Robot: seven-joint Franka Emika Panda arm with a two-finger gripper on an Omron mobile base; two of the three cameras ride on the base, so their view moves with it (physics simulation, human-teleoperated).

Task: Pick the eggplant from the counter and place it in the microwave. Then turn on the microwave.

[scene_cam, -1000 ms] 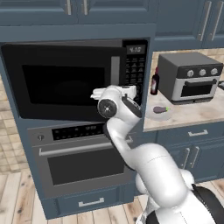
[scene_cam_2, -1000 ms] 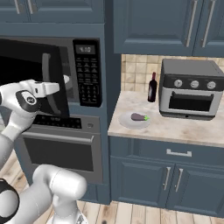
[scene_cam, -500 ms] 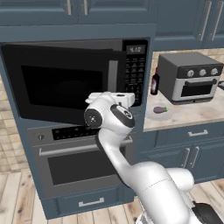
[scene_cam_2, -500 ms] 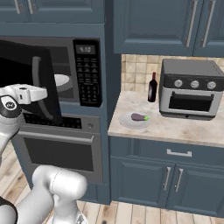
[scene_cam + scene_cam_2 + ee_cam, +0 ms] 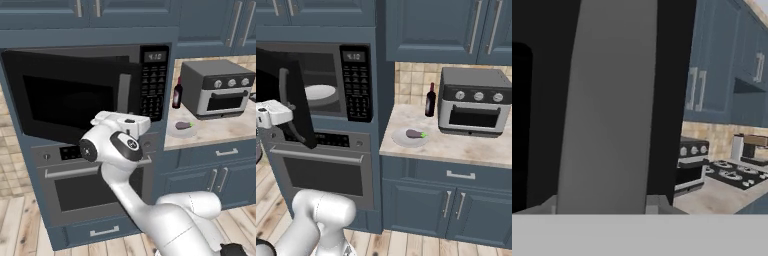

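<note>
Nearest, the hand sits at the microwave door's vertical grey handle, which fills the hand view between the fingertips; the grip looks closed around the handle, judging by how the bar runs straight up from between them. The door stands swung out toward the left, roughly half open, and behind it the white turntable shows inside the microwave. So the step in hand appears to be opening the door, ahead of any pick.

Farther right, the eggplant lies on a pale plate on the worktop, untouched and well apart from the hand. Behind it stand a dark bottle and the grey toaster oven.

Next, I judge the door needs to swing wider so the cavity is clear, then the hand must let go of the handle, travel right over the worktop and come down on the eggplant along its narrow width
</note>
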